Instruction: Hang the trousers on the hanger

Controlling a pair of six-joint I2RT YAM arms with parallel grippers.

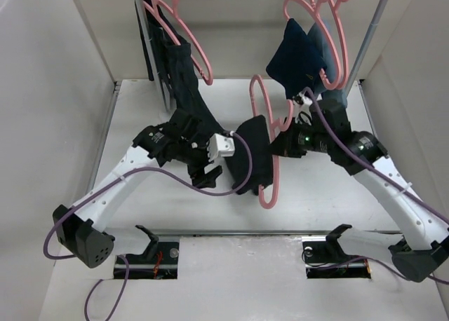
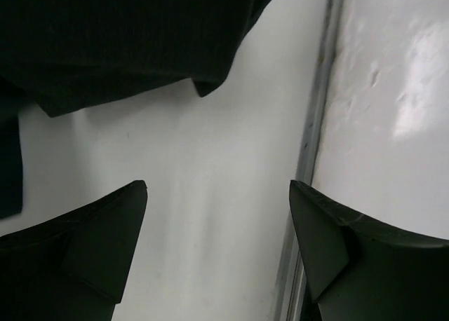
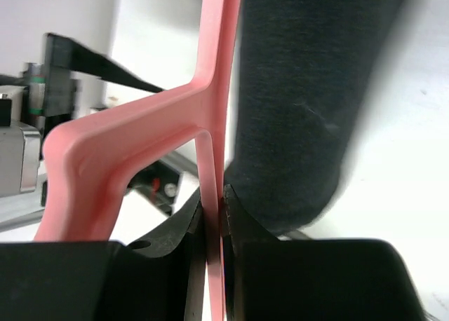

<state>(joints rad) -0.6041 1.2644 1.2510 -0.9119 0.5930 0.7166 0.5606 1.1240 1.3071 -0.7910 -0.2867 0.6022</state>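
"The trousers, where do we find them?"

"We find them near the middle of the table, a dark fold draped over the pink hanger. Its hook points toward the far edge. In the right wrist view, the cloth lies against the plastic on one side."

"And what do we make of the right gripper?"

"We see it clenched on the hanger. Both fingers press a thin pink bar just below the spot where the frame forks. From above, it reaches in from the right edge and meets the hanger beside the cloth."

"Does the left gripper have anything?"

"No, we see it released. Its two fingers stand wide apart with only bare white table between them. A black hem hangs beyond the fingertips without touching them. From above, this gripper sits just to the left of the trousers, apart from the cloth."

"What else do we see on the bench?"

"At the far right corner a navy garment hangs among several pink hangers. At the far left corner another dark garment hangs from more pink hangers, and its lower end runs down toward the left arm."

"Does that cloth join the fold on the hanger?"

"We cannot tell, because the left arm covers the place where they would meet."
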